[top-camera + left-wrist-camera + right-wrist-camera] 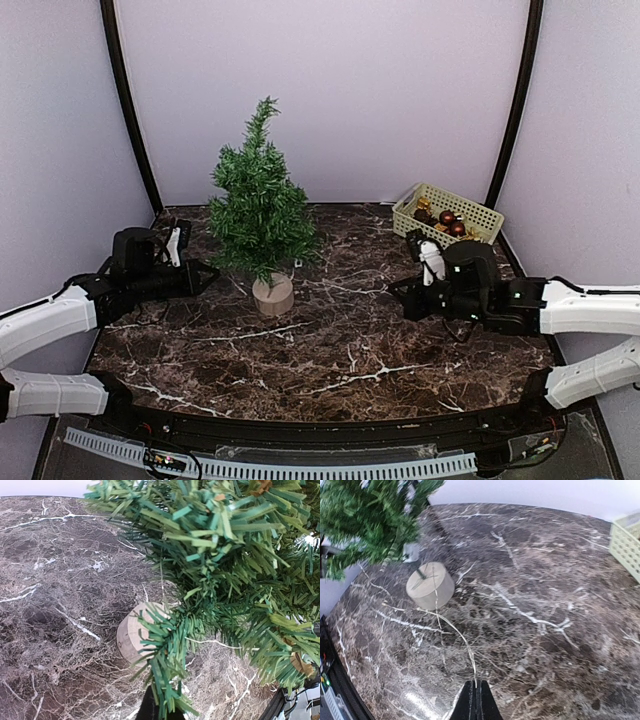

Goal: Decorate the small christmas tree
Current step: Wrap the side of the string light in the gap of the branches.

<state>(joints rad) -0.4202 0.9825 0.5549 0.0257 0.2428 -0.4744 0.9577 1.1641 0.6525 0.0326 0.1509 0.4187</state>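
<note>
Left tool and right tool were both closed, one on either side of the small christmas tree.
From above, the tree stood upright left of centre on the tabletop, the left tool's tip at its low branches, the right tool well apart, near a basket of baubles. Left wrist: needles crowded the shut tip; a pinch could not be told. Right wrist: a thin pale strand ran from the shut tip toward the stump base.
</note>
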